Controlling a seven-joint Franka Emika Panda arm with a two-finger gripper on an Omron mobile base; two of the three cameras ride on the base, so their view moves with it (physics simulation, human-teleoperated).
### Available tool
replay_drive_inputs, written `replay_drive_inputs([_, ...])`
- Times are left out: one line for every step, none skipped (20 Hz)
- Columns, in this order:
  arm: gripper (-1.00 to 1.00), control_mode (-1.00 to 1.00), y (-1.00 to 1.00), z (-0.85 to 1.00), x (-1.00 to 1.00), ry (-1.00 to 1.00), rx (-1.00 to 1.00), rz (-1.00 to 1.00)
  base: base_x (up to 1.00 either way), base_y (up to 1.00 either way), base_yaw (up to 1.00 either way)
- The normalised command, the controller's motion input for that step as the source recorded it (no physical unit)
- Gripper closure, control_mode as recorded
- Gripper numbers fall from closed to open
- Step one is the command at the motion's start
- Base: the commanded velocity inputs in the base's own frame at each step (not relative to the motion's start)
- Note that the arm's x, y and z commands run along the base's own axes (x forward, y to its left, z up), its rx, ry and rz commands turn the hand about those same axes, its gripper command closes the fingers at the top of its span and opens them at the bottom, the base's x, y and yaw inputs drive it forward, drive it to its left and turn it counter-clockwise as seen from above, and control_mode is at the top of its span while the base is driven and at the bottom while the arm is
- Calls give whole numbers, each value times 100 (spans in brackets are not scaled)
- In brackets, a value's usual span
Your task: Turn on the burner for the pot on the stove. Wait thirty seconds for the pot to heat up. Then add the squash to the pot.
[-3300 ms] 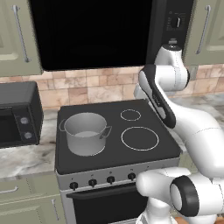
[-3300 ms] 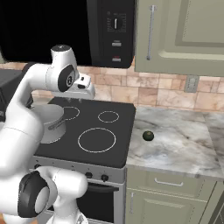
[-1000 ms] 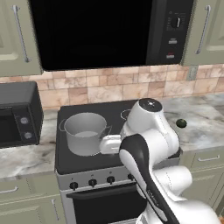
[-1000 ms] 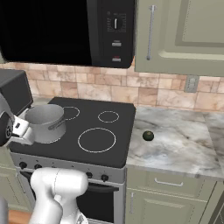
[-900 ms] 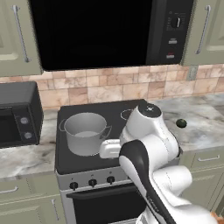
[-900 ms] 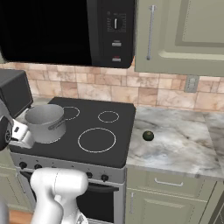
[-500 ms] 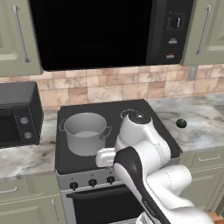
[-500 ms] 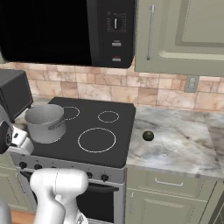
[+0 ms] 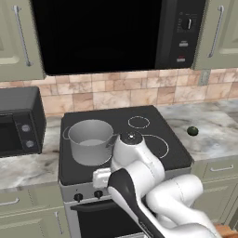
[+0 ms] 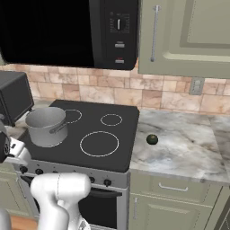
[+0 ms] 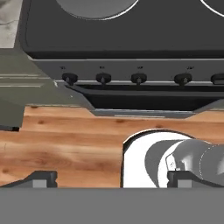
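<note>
Pot [image 9: 90, 141] is seen on the left front burner [image 9: 69, 163] of the stove [image 9: 153, 122], the squash [image 9: 192, 131] lying on the counter [image 9: 218, 128] to the right. Fingertips [image 11: 41, 178] of the gripper [image 11: 111, 179] are spread wide, empty, facing the knobs [image 11: 103, 78].

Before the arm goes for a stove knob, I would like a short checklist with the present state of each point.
1. Gripper open, holding nothing: ok.
2. Row of knobs on the stove front in the hand view: ok.
3. Pot stands on the stove's front left: ok.
4. Which knob drives the pot's burner: cannot tell.
5. Burner already on: cannot tell, no glow visible.
6. Squash waits on the counter, right of the stove: ok.
</note>
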Motion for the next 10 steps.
replay_drive_inputs([-100, -100, 23, -59, -4, 0, 1, 0, 0, 0, 0])
replay_drive_inputs([-100, -100, 22, -57, 0, 0, 1, 0, 0, 0, 0])
replay_drive_inputs([-100, -100, 24, -56, 0, 0, 2, 0, 0, 0, 0])
replay_drive_inputs([-100, -100, 27, -57, -1, 0, 2, 0, 0, 0, 0])
replay_drive_inputs([-100, -100, 28, -61, -9, 0, 2, 0, 0, 0, 0])
replay_drive_inputs([-100, -100, 26, -61, -9, 0, 3, 0, 0, 0, 0])
replay_drive_inputs([-100, -100, 24, -59, -14, -2, 2, 0, 0, 0, 0])
replay_drive_inputs([-100, -100, 20, -55, -11, -1, 3, 0, 0, 0, 0])
replay_drive_inputs([-100, -100, 16, -49, -4, -4, 4, 0, 0, 0, 0])
replay_drive_inputs([-100, -100, 19, -49, 0, -5, 3, 0, 0, 0, 0])
